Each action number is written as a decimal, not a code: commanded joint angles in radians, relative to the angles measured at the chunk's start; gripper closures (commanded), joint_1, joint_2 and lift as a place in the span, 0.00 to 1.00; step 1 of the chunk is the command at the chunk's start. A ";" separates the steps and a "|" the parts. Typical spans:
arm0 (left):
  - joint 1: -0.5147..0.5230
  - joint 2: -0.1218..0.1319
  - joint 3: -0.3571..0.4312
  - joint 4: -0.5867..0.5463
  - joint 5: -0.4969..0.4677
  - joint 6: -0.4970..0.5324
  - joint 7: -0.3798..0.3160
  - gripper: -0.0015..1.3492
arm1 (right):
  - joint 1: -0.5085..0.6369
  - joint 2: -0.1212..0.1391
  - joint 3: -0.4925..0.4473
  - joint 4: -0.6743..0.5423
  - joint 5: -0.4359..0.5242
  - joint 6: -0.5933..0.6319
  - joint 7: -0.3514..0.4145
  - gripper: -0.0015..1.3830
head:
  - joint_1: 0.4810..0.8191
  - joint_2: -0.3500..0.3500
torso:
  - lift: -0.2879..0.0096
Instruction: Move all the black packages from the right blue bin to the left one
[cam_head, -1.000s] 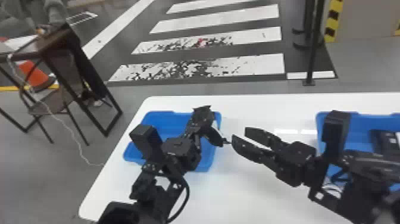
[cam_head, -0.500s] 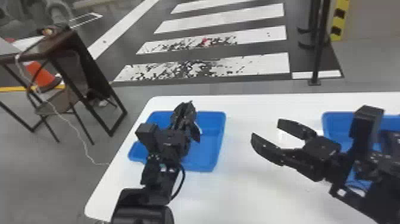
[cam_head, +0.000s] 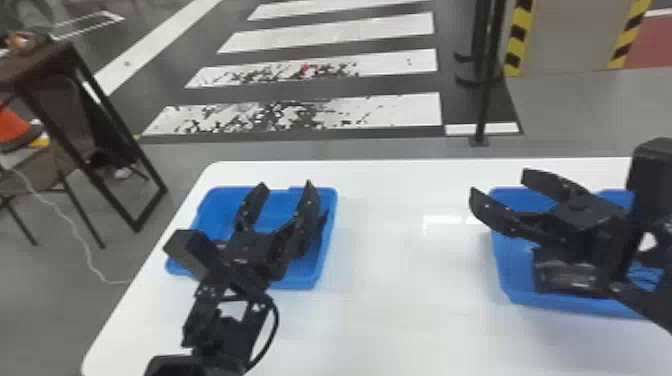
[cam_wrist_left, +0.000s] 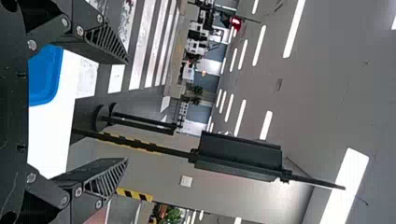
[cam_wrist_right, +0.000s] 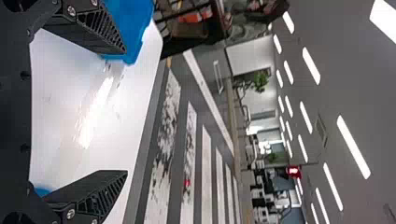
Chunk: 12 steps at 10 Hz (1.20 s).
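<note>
In the head view my left gripper stands open over the left blue bin, fingers pointing away. My right gripper is open above the left side of the right blue bin. Below that gripper a black package lies in the right bin, partly covered by the arm. The left wrist view has my left gripper with spread fingers and nothing between them. Equally parted and unloaded is my right gripper in the right wrist view.
Both bins stand on a white table, with bare tabletop between them. Past its far edge a black pole rises from the floor. A dark desk and a chair are off to the left.
The head view has shifted right. My left gripper's fingers, close together earlier, have parted over the left bin. My right gripper has moved right from mid-table to the right bin.
</note>
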 joint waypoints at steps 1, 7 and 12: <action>0.083 -0.006 0.002 -0.116 -0.016 0.020 -0.003 0.13 | 0.041 0.015 -0.122 -0.104 0.162 0.172 -0.015 0.09 | 0.63 0.76 | 0.50; 0.179 -0.032 0.018 -0.175 -0.034 -0.010 -0.032 0.13 | 0.122 0.029 -0.260 -0.065 0.297 0.496 -0.001 0.09 | 0.63 0.43 | 0.50; 0.174 -0.034 0.018 -0.175 -0.034 0.022 -0.037 0.13 | 0.034 0.034 -0.246 0.127 0.263 0.425 -0.018 0.09 | 0.63 0.39 | 0.50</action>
